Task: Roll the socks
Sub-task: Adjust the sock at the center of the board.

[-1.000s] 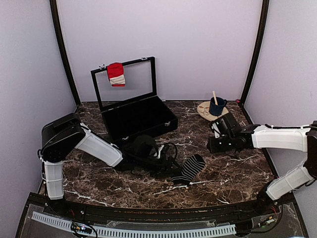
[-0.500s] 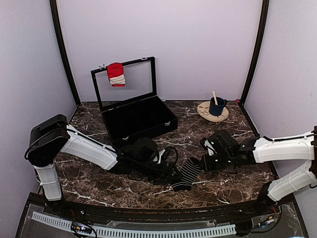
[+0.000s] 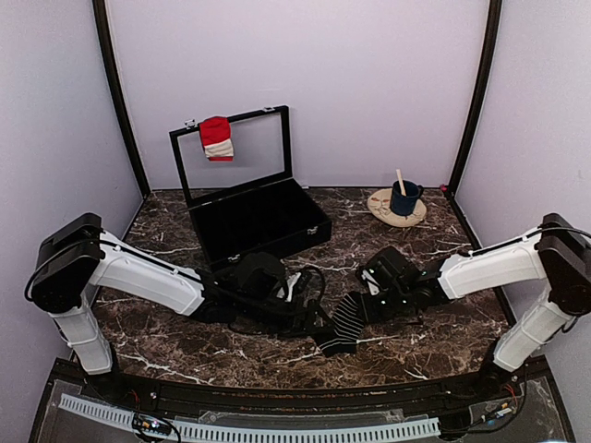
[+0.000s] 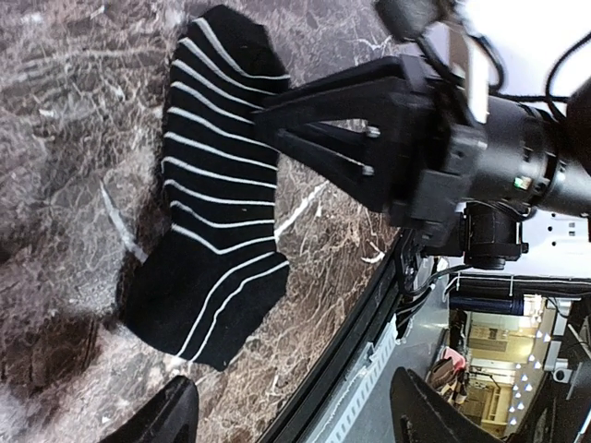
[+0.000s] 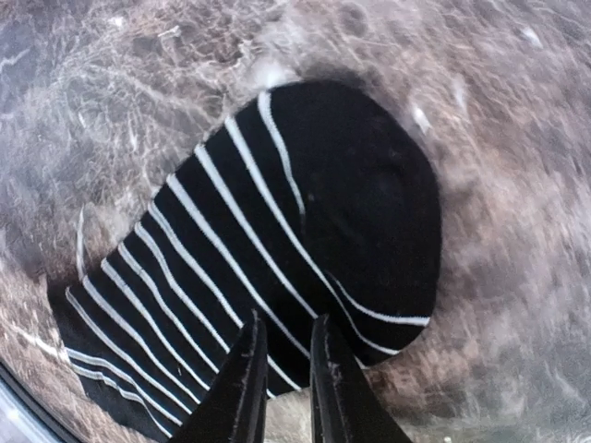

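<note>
Lying flat, unrolled, on the brown marble tabletop (image 3: 425, 355), the black white-striped fabric sock (image 5: 305, 212) sits between the wide-open, empty left gripper (image 4: 300, 415) and the right gripper (image 5: 286, 325), nearly closed over its edge, hold uncertain; the red-and-white sock (image 3: 216, 137) hangs on the black case lid (image 3: 285, 138).

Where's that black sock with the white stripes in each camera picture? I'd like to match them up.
Top external: the striped sock lies near the front middle of the table.
Left wrist: the sock is left of centre, running top to bottom.
Right wrist: the sock fills the middle.
Shared landmark: the right gripper, fingers nearly together at the sock's edge in all three views.
</note>
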### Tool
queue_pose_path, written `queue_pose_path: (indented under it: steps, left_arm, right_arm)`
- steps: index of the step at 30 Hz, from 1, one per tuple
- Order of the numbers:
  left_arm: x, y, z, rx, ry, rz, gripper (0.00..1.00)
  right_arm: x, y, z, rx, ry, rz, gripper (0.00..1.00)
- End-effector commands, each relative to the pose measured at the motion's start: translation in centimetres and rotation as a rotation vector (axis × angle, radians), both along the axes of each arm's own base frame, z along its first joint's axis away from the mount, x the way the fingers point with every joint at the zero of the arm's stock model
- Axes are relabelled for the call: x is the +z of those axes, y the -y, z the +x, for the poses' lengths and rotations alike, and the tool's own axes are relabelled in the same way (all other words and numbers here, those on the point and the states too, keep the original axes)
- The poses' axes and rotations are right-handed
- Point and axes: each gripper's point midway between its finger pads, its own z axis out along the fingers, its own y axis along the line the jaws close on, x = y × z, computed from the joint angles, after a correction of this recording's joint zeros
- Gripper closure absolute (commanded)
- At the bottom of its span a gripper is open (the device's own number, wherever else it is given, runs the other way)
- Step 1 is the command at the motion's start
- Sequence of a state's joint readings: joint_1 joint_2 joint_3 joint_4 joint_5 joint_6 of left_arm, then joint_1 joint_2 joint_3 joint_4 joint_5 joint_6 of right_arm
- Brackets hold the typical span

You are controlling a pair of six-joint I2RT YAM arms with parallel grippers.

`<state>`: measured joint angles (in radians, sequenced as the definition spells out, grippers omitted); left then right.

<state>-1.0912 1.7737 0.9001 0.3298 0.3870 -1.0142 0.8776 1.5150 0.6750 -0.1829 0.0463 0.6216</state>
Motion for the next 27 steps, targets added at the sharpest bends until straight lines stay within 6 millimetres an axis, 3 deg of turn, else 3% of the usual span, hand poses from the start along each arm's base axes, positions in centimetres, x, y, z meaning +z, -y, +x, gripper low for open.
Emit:
queue_pose_path:
  steps: [1,5,13,19,23,27]
  left_arm:
    - [1.2,-1.1,-0.1,-0.023,0.083,0.021,0.26]
    - [1.5,-1.8,-0.2,-0.029,0.116,0.032,0.26]
    - [1.5,-3.7,-0.5,-0.029,0.172,0.054,0.26]
    - [1.9,-5.2,-0.5,-0.038,0.254,0.068,0.26]
    - [3.4,-5.7,-0.6,-0.068,0.352,0.039,0.26]
    - [6.4,-6.0,-0.3,-0.099,0.526,0.016,0.24]
  right_arm:
    - [-0.7,-2.4,1.0,0.067,0.003,-0.004,0.83]
    - [-1.3,-4.3,1.9,0.119,-0.008,-0.007,0.83]
    - [-0.3,-8.5,4.4,0.21,0.021,-0.012,0.8]
    - [3.6,-8.7,5.2,0.198,0.104,-0.005,0.74]
    - [6.3,-8.1,5.0,0.198,0.165,0.01,0.66]
    - [9.2,-6.9,4.8,0.179,0.257,0.033,0.44]
